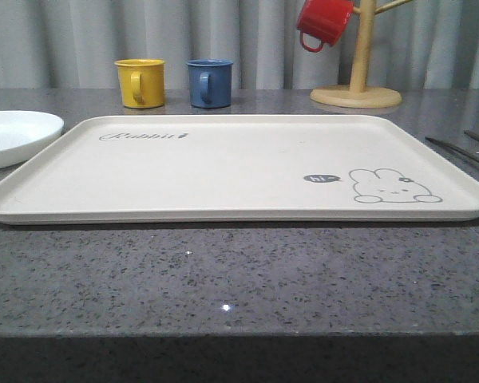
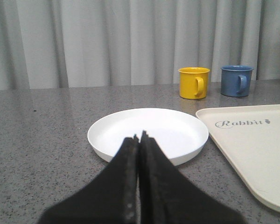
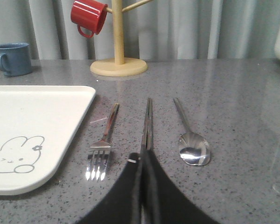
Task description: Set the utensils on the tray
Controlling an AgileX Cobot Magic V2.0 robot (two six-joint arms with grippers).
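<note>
Utensils (image 3: 147, 135) lie beside tray (image 3: 60, 100), right wrist view.

Cream tray (image 1: 223, 171) with grey rabbit drawing, silver fork (image 3: 102, 149), yellow mug (image 1: 140, 82), blue mug (image 1: 208, 82), red mug (image 1: 323, 21)

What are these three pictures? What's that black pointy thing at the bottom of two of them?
A robot with two arms took them. One camera looks forward over the table at the tray, nothing on it yet. The other two sit on its wrists. The black shapes are its pinchers, called jaws: the left gripper and the right gripper, both shut and holding nothing. Beyond the left one lies a white plate. Before the right one lie a fork, chopsticks and a spoon, on the table beside the tray.
</note>
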